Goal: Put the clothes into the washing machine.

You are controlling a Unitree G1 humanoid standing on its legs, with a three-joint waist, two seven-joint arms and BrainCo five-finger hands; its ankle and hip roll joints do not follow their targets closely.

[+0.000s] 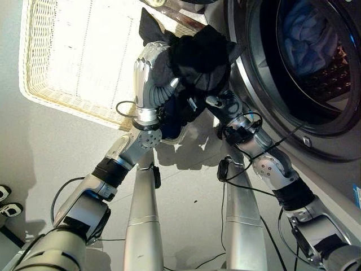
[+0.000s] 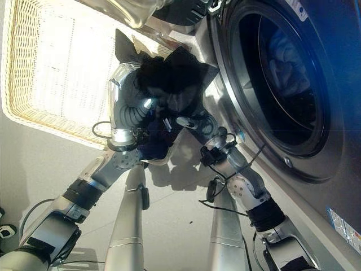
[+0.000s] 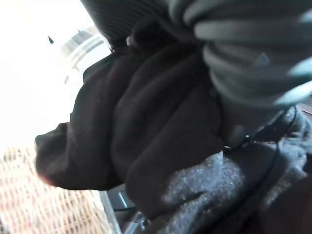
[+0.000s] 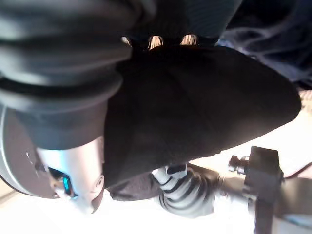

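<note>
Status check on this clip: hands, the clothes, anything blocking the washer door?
Both hands buried in black garment, fingers hidden. Bundle held between wicker basket and washing machine. Door opening clear; blue laundry already inside.

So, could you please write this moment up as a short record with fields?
garment: black garment, bunched, held up between basket and machine
left hand: left hand under the garment, fingers hidden
right hand: right hand beneath the garment, fingers hidden
washing machine: washing machine door opening faces the robot, blue clothes already in the drum
basket: wicker basket on the floor on the robot's left
</note>
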